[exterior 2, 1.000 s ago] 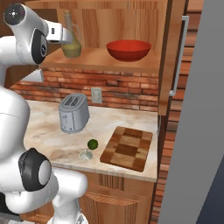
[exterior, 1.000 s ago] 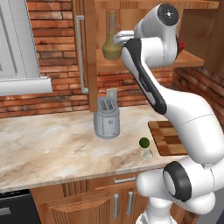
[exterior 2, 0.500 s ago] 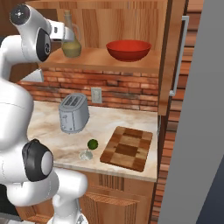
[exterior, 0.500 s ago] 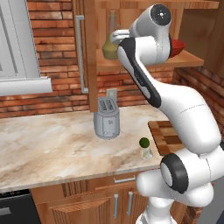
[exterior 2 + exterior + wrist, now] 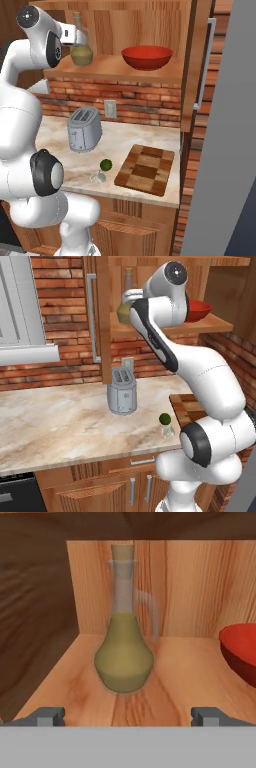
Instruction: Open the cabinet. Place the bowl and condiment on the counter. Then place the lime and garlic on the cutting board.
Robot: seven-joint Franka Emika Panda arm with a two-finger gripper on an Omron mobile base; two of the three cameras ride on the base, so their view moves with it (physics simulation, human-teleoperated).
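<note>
The cabinet [image 5: 200,60] stands open, and its shelf [image 5: 185,677] holds the condiment and the bowl. The condiment [image 5: 123,657] is an olive-green corked bottle, upright at the shelf's left end [image 5: 81,47], partly behind my arm [image 5: 124,310]. The red bowl [image 5: 147,57] sits to its right [image 5: 200,310] [image 5: 241,652]. My gripper [image 5: 128,717] is open just in front of the bottle, level with its neck, touching nothing. The lime [image 5: 105,164] and the garlic [image 5: 97,176] lie on the counter [image 5: 60,421] beside the cutting board [image 5: 146,168].
A silver toaster [image 5: 122,391] stands on the counter below the shelf, against the brick wall. The open left cabinet door with its bar handle [image 5: 91,316] hangs left of my hand. The right door's handle [image 5: 206,65] sits past the bowl.
My arm has swung and its upper part has risen, bringing the hand a little nearer the condiment. The jaws stay open; nothing on the shelf or counter moved.
</note>
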